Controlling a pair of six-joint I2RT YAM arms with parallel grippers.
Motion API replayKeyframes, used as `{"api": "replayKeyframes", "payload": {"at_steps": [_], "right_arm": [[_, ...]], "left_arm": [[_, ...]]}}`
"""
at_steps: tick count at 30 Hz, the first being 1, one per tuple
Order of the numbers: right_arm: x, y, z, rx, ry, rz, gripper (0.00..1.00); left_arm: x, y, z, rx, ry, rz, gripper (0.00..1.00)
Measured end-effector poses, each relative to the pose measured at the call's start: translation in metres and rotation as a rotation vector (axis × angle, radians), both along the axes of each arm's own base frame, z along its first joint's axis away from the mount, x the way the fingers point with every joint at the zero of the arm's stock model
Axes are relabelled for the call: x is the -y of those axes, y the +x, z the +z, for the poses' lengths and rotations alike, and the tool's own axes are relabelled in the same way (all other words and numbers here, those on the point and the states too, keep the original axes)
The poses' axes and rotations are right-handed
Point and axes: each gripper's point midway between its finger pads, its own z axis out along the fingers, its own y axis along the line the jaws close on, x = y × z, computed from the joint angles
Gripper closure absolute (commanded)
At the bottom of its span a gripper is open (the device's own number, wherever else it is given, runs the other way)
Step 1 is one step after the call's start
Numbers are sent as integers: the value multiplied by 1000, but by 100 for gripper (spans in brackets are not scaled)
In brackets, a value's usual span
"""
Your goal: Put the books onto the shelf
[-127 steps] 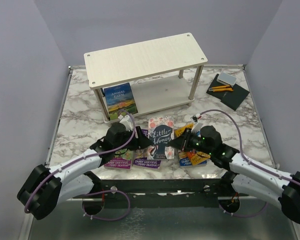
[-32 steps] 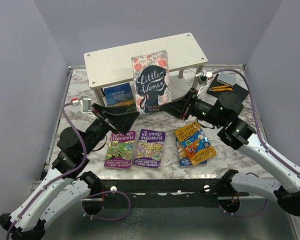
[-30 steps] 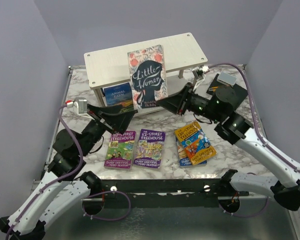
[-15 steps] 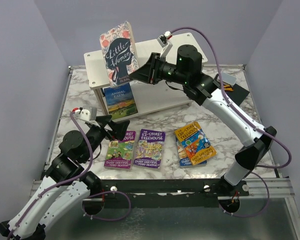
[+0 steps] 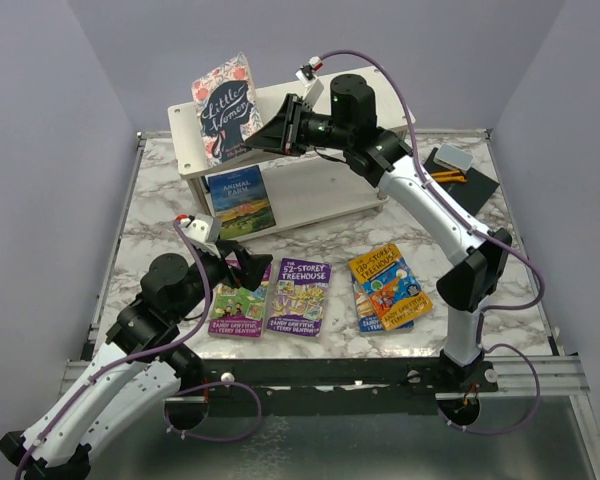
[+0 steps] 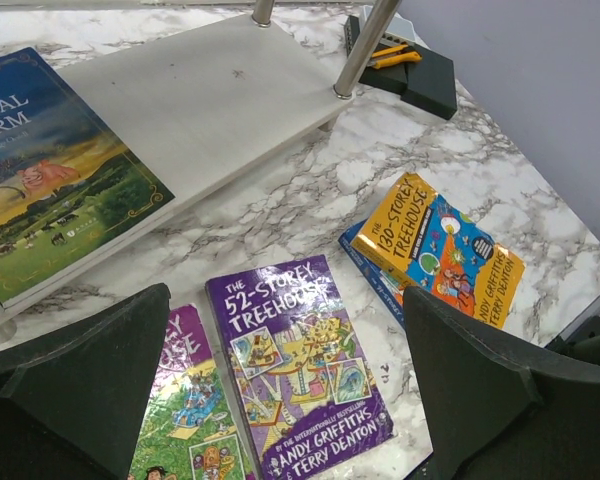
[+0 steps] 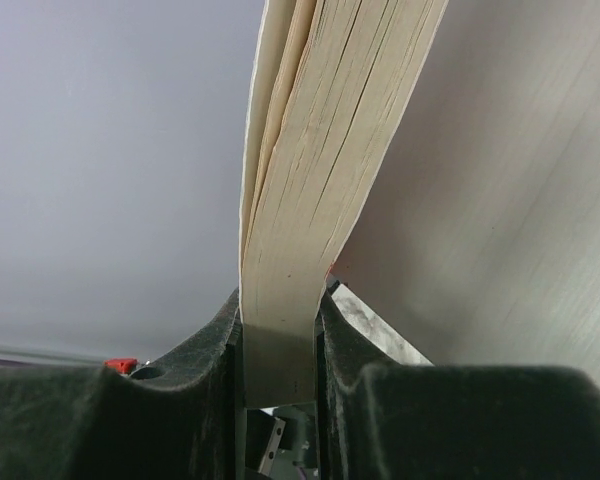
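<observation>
Right gripper, pinching Little Women, swung further left above shelf; left gripper, spread wide, drawn back.

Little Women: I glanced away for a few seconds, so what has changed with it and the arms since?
Little Women left the table: the right gripper, shut on its edge, carried it up and back to the left end of the shelf top. The left gripper backed off, its fingers wide open over the purple Treehouse books. Unmoved: those, Animal Farm on the lower board, the orange Treehouse stack, the black pad.
</observation>
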Motion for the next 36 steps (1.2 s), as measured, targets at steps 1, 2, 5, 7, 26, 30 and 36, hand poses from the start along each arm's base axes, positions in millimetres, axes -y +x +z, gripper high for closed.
{"api": "replayKeyframes", "payload": {"at_steps": [1,2,5,7,26,30,36], "right_arm": [[0,2,-3,-16,-1,0,99],[-1,3,-5,-39,1,3,99],[0,5,-8,-83,11,10,99],[0,5,-7,-102,17,15,96],[1,10,-11,-176,31,11,68],[-2,14,-11,-168,34,10,61],[-1,19,-12,-152,27,-5,49]], "left_arm": [[0,0,0,0,0,-2,1],[0,0,0,0,0,-2,1],[0,-1,0,-1,0,-3,1],[0,-1,0,-1,0,-3,1],[-1,-1,2,5,-4,-3,1],[-1,-1,2,5,-4,-3,1],[-1,-2,3,9,-6,-3,1]]}}
